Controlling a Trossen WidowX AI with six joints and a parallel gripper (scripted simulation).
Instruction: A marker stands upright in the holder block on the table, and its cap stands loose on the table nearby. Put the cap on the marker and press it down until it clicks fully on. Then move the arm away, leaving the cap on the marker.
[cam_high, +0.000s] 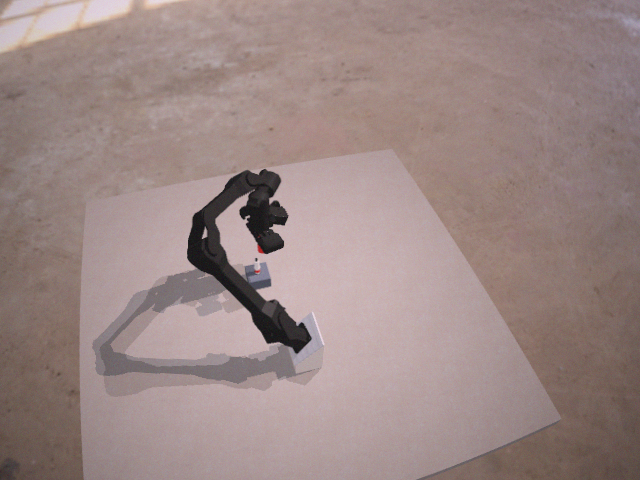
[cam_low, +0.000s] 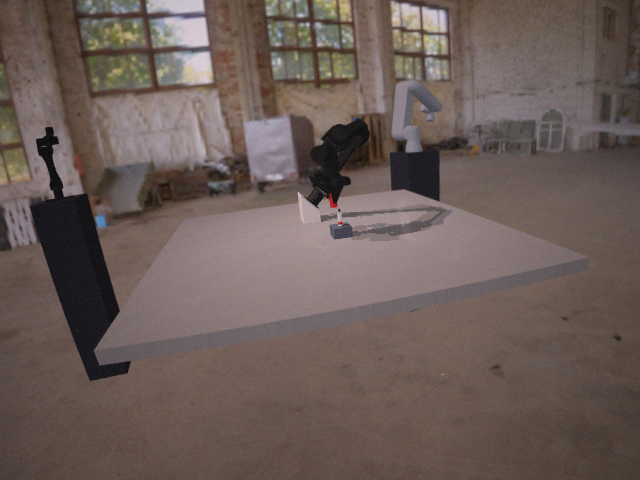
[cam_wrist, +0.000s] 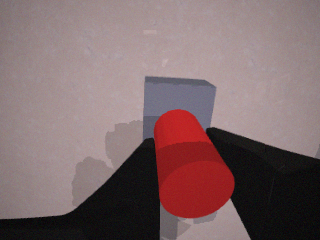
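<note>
The jaws were clamped on the red cap (cam_wrist: 190, 170), one finger (cam_wrist: 130, 207) pressed to each side of it and its open end poking out past the fingertips. The gripper (cam_high: 264, 246) held the cap in the air above the holder block (cam_high: 258, 275), a little off to one side of the upright marker (cam_high: 255, 265). Holder block and marker stood on the table (cam_high: 413, 320), close to the arm's base (cam_high: 309, 343).
</note>
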